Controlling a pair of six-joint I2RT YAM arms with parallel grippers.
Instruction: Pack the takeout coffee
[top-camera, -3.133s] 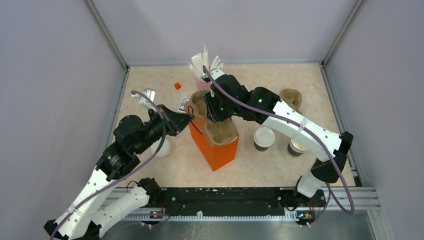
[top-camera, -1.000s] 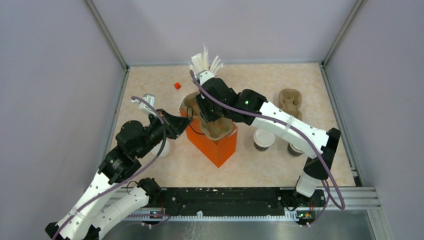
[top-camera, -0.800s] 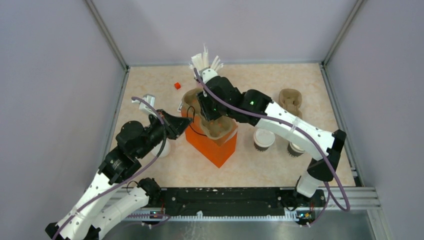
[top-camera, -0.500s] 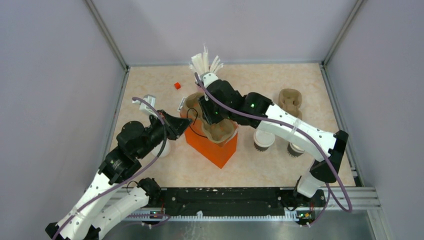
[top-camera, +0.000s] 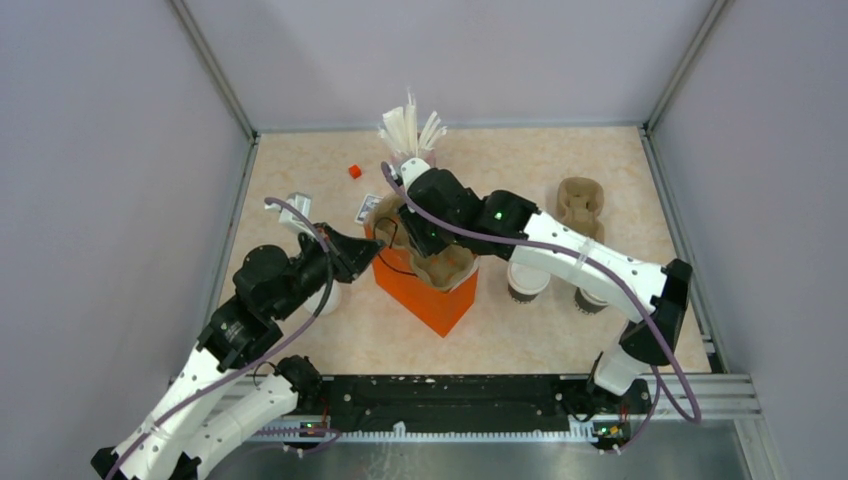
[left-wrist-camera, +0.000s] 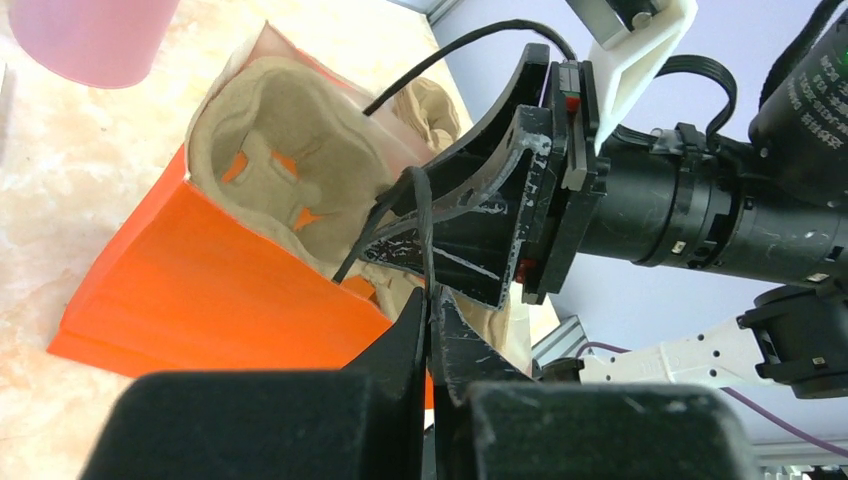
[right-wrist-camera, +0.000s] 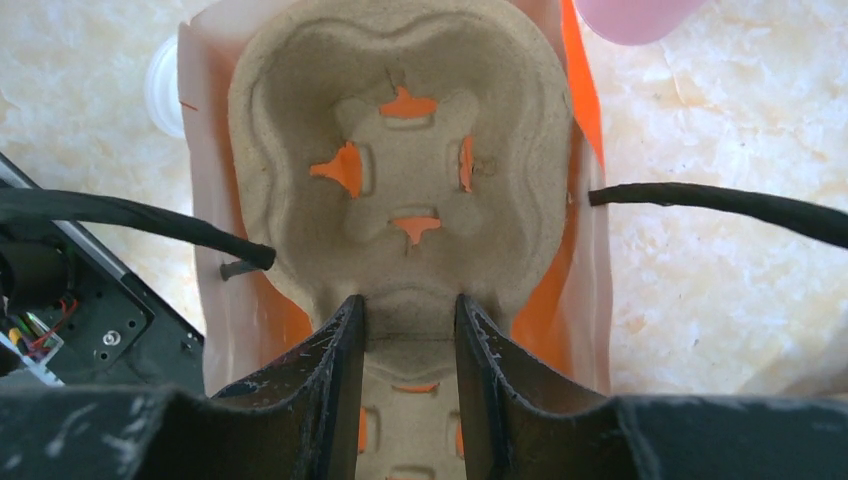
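- Pinching the black handle cord (left-wrist-camera: 422, 220) of the orange paper bag (top-camera: 432, 300) in tightly pressed left jaws; likely to tip or drag the bag across the tabletop (top-camera: 300, 180) if pulled harder, with only one side held.
- Clamping the middle ridge of the pulp cup carrier (right-wrist-camera: 400, 130) in partly spread right jaws, over the bag mouth and seemingly partway in; apt to jam against the bag walls if lowered tilted or off-centre, creasing the paper.
- Could snag the other handle cord (right-wrist-camera: 720, 205), seen crossing beside the carrier in the right wrist view, and trap it underneath.
- Risks crushing the thin pulp ridge if squeezed tighter, or dropping the carrier crooked if released early.
- Leaves the takeout coffee (top-camera: 527, 277) standing lidded on the tabletop just right of the bag, untouched, beside another cup (top-camera: 592, 297); near enough to the right forearm (top-camera: 570, 250) to be knocked over on withdrawal.
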